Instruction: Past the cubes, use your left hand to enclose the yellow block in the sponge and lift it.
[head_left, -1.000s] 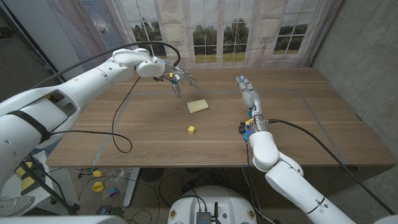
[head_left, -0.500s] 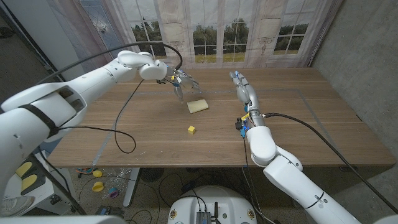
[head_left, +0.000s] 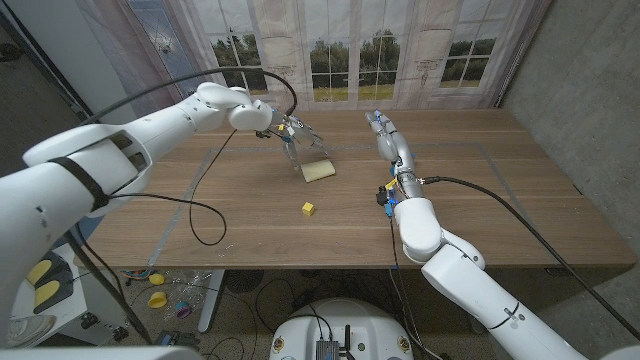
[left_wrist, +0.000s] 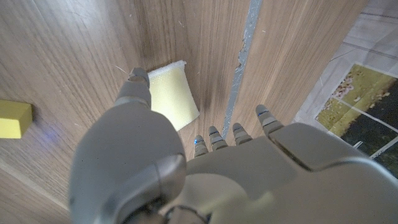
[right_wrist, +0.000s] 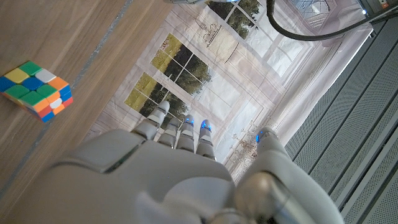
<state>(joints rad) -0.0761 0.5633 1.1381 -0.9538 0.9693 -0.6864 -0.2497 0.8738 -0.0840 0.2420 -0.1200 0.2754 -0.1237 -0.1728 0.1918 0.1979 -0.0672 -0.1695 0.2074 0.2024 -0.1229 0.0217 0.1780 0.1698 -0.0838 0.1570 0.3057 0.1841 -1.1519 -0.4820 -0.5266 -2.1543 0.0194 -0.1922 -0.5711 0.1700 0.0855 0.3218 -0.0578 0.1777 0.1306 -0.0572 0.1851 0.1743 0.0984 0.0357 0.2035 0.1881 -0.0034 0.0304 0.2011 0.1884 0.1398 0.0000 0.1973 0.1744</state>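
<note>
1. Looking at the yellow block (head_left: 309, 209) first: I see it lying alone on the bare wood near the middle of the wooden table (head_left: 500, 210), on the robot's side of the sponge (head_left: 318, 171) and apart from it; it also sits at the edge of the left wrist view (left_wrist: 13, 119).
2. The sponge, pale yellow, lies flat farther out, untouched by the block.
3. My left hand (head_left: 291, 134) hovers just beyond the sponge's far left corner, fingers spread apart and pointing down, nothing in them. In the left wrist view the thumb (left_wrist: 138, 84) reaches over the sponge's (left_wrist: 171, 93) edge; I cannot tell whether it touches.
4. My right hand (head_left: 385, 136) stands well apart on the other side, fingers straight and held together, holding nothing.
5. A multicoloured cube (right_wrist: 36, 90) lies on the wood in the right wrist view.
6. Behind the table hangs a curtain printed with windows (head_left: 380, 50).
</note>
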